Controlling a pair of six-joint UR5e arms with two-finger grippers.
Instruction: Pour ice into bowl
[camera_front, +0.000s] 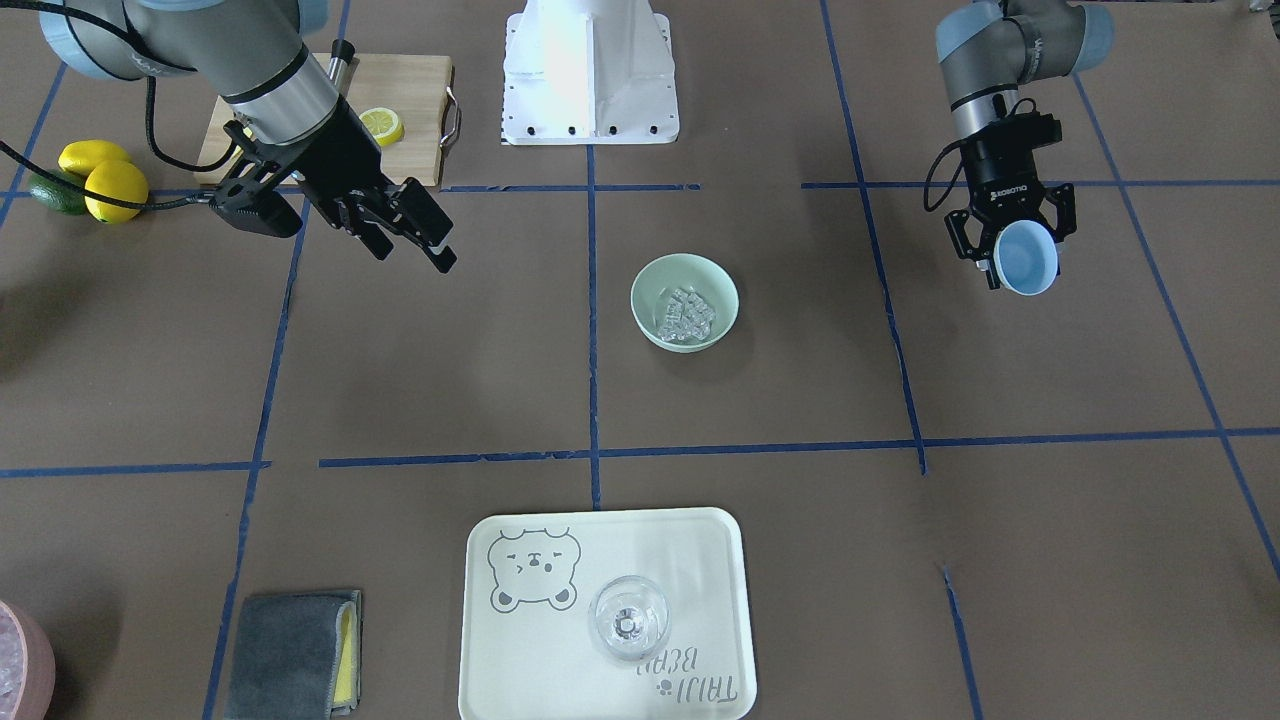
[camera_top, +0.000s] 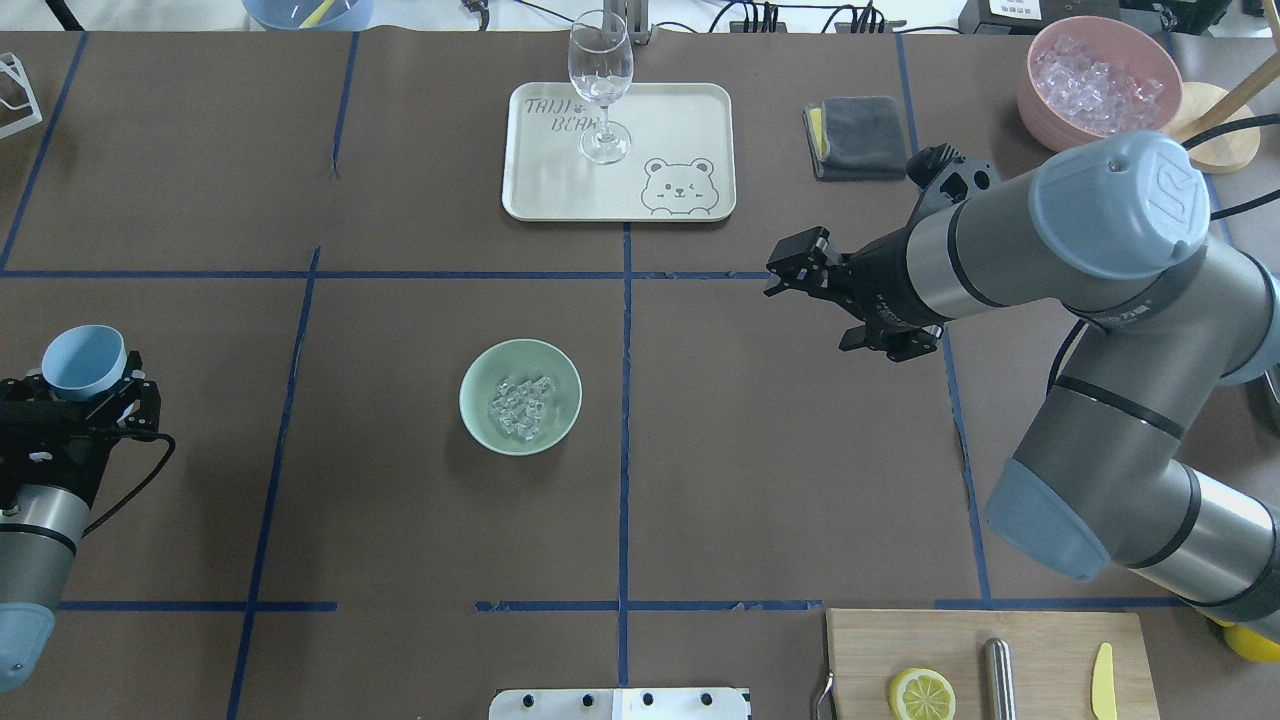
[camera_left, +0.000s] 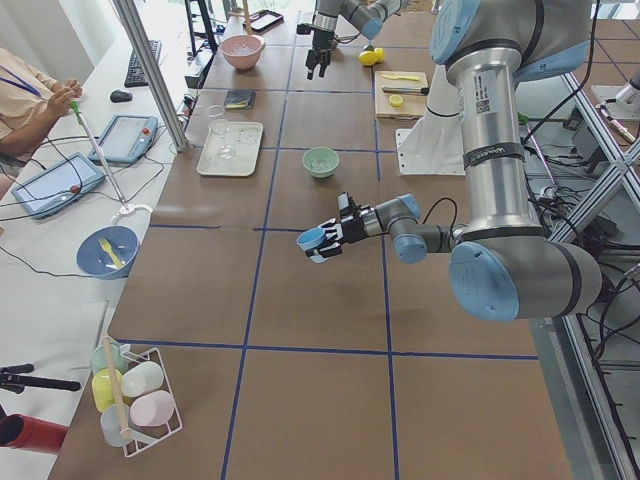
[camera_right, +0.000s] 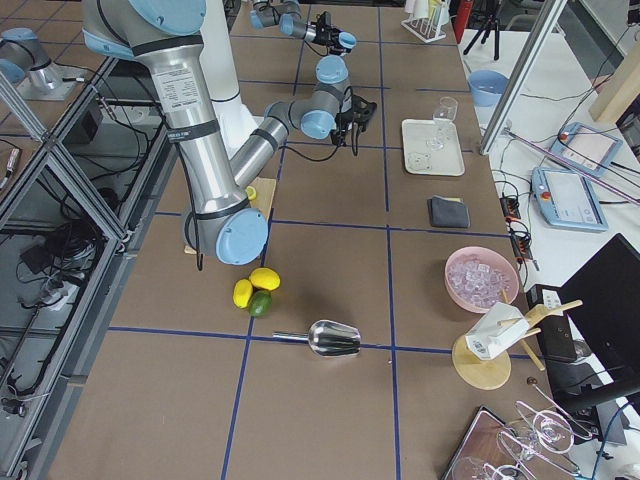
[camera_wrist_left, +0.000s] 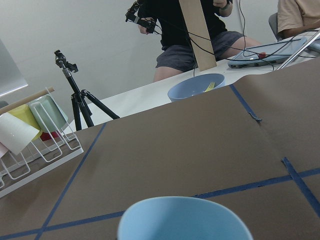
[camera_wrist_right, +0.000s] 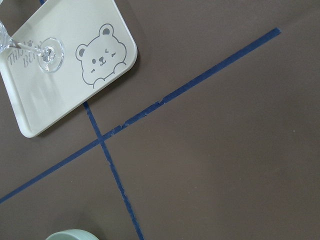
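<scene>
Ice, location: the ice (camera_top: 520, 405) lies heaped in the bottom of the bowl (camera_top: 474, 398). The bowl sits flat on the table, just on the 9 o'clock side of the centre tape line in the overhead view. No cubes show on the table around it.
Ice, heading: a jumbled heap. The cubes face all ways, with no common heading and no clear long axis.
Bowl, heading: round, with the mouth straight up. It has no long axis across the table; its only axis is vertical.
Left gripper: the left gripper (camera_top: 88, 385) is at 9 o'clock from the bowl, well apart and well in from the table edge. Its jaws pinch the light blue cup (camera_top: 83, 362) by its wall. The cup's mouth is roughly upward and the interior looks empty.
Right gripper: the right gripper (camera_front: 412, 248) hovers at about 2 o'clock from the bowl in the overhead view, well apart. Its jaws are spread with nothing between them.
Stage, judged: the pour looks complete; what is left is to put the cup down.
Risk 1: if the cup is released off-level or above the surface, it could topple and roll.
Risk 2: a low sweep of the left arm toward 3 o'clock could strike the bowl. It looks light and would likely slide or shed cubes.
Risk 3: if the right arm travels toward 10 o'clock, it nears the tray (camera_top: 690, 120) and the stemmed glass (camera_top: 600, 70). The glass looks top-heavy, and a nudge would likely tip it.
</scene>
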